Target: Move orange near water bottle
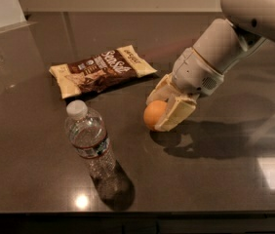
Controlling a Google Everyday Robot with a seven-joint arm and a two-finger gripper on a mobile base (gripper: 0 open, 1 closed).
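Hand (160, 116) grips one orange (152, 114); one water bottle (89, 143) near

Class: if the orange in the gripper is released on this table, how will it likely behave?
The orange, round and smooth, would probably roll on the glossy table if released with any sideways push. Held in the gripper, right of the water bottle, it shows no denting, so it seems firm.
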